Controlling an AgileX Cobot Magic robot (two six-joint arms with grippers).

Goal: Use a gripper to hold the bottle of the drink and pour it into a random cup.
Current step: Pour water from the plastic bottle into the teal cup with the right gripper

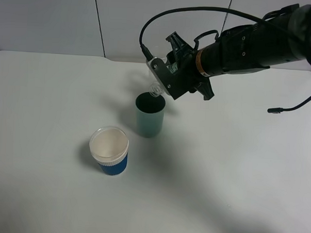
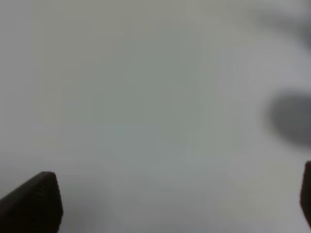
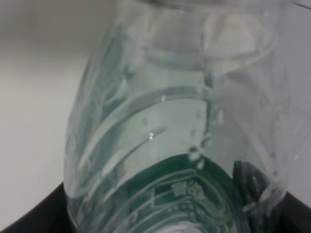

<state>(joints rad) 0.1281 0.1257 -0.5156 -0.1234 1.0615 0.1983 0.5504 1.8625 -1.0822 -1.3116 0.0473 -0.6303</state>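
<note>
A white desk (image 1: 235, 192) filled most of the high view, with a pale wall behind it. The black right arm (image 1: 251, 48) reached in from the upper right of the frame toward the middle, cables looping above and beside it. Its right jaws were pinching the bottle (image 1: 155, 89) just above centre. The bottle was tipped, its clear open neck pointing down at the far rim of the green cup (image 1: 149, 116). Whether neck and rim touched could not be told.

The green cup stood upright near the middle of the desk, its inside dark. A blue cup (image 1: 109, 150) with a white rim stood upright lower left of it, apart from it.

In the right wrist view the bottle (image 3: 184, 145) filled the frame, clear ribbed plastic with small drops on it and a dark green label at the bottom.

The left wrist view was blurred. The left jaws were spread, one dark fingertip (image 2: 34, 204) at the lower left corner and the other at the right edge, over bare desk.
</note>
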